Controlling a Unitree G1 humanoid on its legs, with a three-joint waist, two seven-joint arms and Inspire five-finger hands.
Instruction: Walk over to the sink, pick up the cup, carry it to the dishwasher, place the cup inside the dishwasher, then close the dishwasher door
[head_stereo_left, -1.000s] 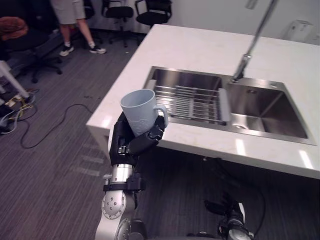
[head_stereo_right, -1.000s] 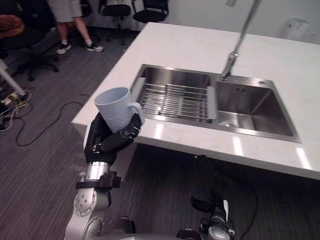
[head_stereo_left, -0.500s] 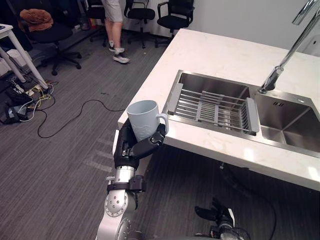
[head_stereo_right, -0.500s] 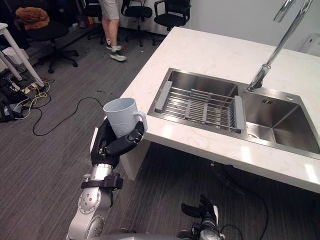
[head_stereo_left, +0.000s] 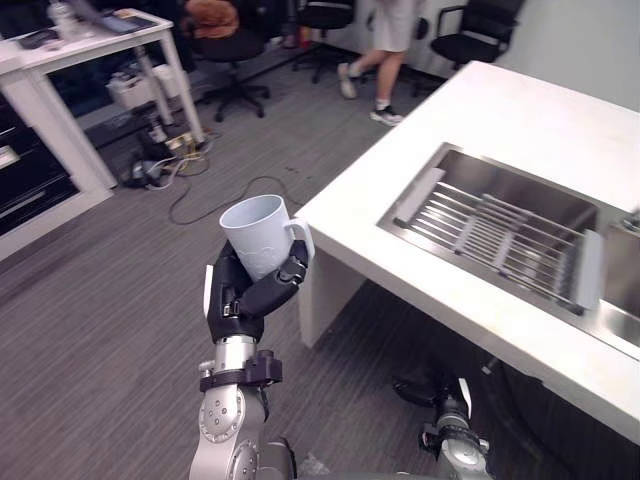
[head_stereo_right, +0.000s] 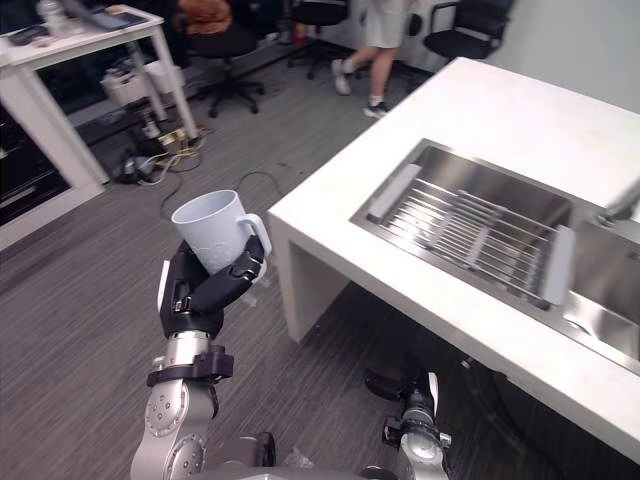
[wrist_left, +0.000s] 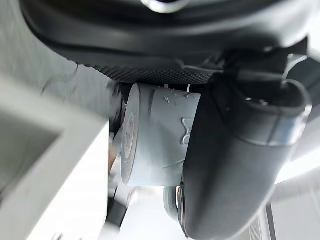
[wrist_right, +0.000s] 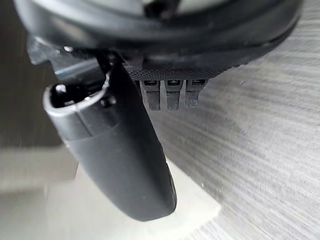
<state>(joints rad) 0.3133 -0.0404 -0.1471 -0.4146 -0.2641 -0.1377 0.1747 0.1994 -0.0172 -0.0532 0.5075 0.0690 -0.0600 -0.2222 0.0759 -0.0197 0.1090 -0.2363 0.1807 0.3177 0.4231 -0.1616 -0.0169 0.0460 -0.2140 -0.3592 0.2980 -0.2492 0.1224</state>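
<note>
Pale blue ceramic stands out in the left eye view: the cup (head_stereo_left: 258, 232) is held upright and mouth-up in the left hand (head_stereo_left: 243, 300), whose dark fingers wrap the body just below the handle. The cup hangs in the air over grey carpet (head_stereo_left: 120, 300), near the corner of the white counter (head_stereo_left: 500, 110) but not touching it. Set into that counter is the steel sink (head_stereo_left: 520, 185), with a wire rack (head_stereo_left: 500, 245) lying across its basin. Beyond the counter a person's legs (head_stereo_left: 384, 75) stand by an office chair (head_stereo_left: 225, 45), and a white desk (head_stereo_left: 70, 50) sits well off to the robot's left. In the right eye view the same grasp shows from slightly aside, and the right hand (head_stereo_right: 408, 398) hangs low near the floor beneath the counter's edge (holding nothing, its fingers loosely spread). The left wrist view looks along the cup's side from very close, with the rounded wall pressed against the palm and the thumb (wrist_left: 235, 165) curled across it, clamping it firmly. The right wrist view looks down on carpet past the right hand's fingers (wrist_right: 172, 95), and a pale blurred surface lies behind them; what that surface is cannot be told.
</note>
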